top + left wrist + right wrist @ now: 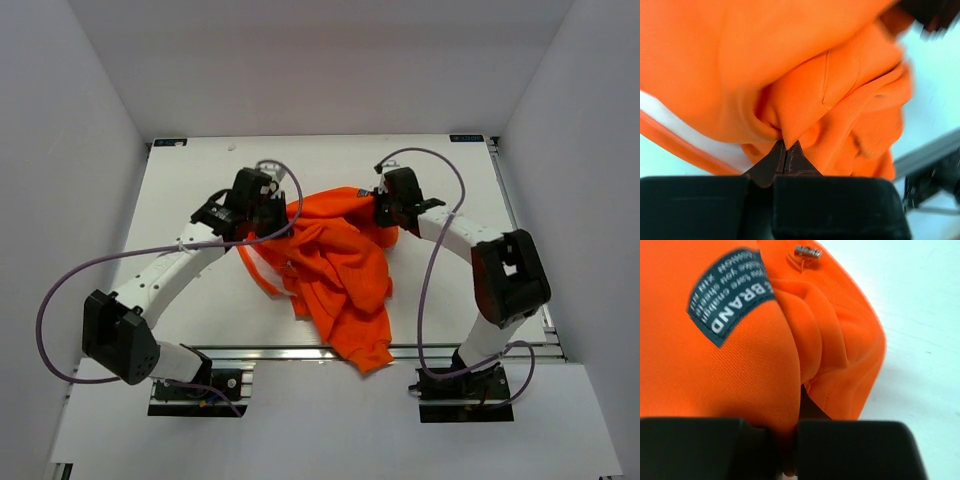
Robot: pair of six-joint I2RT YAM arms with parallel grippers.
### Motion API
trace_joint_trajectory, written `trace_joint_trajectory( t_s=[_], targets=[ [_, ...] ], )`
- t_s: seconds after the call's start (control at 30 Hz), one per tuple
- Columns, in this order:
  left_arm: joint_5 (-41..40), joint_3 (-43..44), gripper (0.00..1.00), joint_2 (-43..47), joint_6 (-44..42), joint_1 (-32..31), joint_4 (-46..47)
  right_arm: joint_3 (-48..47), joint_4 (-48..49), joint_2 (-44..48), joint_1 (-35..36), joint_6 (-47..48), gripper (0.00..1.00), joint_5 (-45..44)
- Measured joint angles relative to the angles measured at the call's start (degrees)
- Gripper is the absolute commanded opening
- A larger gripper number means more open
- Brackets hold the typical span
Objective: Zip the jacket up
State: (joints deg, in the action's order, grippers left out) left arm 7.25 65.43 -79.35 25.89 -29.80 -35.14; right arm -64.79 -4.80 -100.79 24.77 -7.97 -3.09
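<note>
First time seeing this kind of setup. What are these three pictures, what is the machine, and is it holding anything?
The machine is two robot arms bolted at the near edge of a white table. The overhead picture shows both from above, with a crumpled orange jacket between them. The other two pictures come from cameras on the wrists. The left gripper is shut on a fold of the jacket. The right gripper pinches another part, near a dark label and a small metal piece, perhaps the zipper pull.

A white desk (pixel 330 165) sits enclosed by plain white walls (pixel 90 130). A silver rail (pixel 270 352) runs along the desk's near edge; small black tags (pixel 170 142) mark its far corners.
</note>
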Motion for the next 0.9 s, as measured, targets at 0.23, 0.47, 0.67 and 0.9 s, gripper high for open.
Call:
trace_joint_trajectory(
  t_s=[0.23, 0.47, 0.67, 0.9],
  targets=[
    [-6.4, 16.0, 0.00, 3.8, -1.3, 0.0, -1.0, 0.1, -2.8, 23.3, 0.0, 0.0, 0.00, -3.6],
    [0.9, 30.5, 0.00, 11.8, -2.5, 0.0, 4.0, -12.0, -5.0, 43.9, 0.0, 3.0, 0.00, -1.1],
    [4.7, 39.5, 0.00, 19.5, -2.1, 0.0, 11.1, -28.9, -7.6, 48.0, 0.0, 4.8, 0.00, 3.3],
    [10.8, 51.8, 0.00, 20.7, -1.3, -0.4, 12.5, -44.2, -10.8, 48.4, 0.1, 5.1, 0.00, 11.7]
  ],
)
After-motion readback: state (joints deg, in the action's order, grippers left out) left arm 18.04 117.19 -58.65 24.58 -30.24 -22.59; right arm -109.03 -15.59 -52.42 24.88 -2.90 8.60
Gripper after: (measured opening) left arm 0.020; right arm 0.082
